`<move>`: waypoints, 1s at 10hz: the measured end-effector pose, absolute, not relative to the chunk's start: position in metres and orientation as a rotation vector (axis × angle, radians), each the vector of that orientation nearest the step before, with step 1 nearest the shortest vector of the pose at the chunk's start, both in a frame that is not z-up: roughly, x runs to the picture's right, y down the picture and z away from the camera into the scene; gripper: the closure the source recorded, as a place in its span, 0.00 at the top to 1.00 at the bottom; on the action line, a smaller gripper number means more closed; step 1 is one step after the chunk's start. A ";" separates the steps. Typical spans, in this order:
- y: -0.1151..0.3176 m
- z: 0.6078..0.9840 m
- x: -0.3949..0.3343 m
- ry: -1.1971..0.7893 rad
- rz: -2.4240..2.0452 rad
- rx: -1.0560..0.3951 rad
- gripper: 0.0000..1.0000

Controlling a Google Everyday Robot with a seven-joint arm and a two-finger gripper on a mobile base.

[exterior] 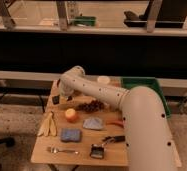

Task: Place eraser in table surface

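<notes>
Right now the white arm (107, 95) reaches from the lower right across the table surface (82, 150) to its far left corner, bending at the elbow and turning down there. The gripper (58, 99) sits low at that corner, just above the wood, with its fingers drawn fully together. A small dark block at its tip looks like the eraser (56, 99), though I cannot tell from here whether it is pinched or merely beside the fingers. Nearer me lie a banana (48, 125) at the left edge, an orange fruit (71, 115), a blue sponge (70, 135), a fork (62, 150) and a black-handled brush (103, 146). A cluster of dark grapes (91, 106) rests under the forearm, a grey cloth (92, 123) just beside them. A green tray (147, 85) stands at the far right edge.
</notes>
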State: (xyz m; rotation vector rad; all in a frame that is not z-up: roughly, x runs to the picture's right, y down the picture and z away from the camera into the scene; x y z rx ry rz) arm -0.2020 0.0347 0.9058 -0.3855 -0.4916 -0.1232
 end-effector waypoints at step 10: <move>0.034 0.912 -0.214 -0.437 -0.126 -0.373 0.79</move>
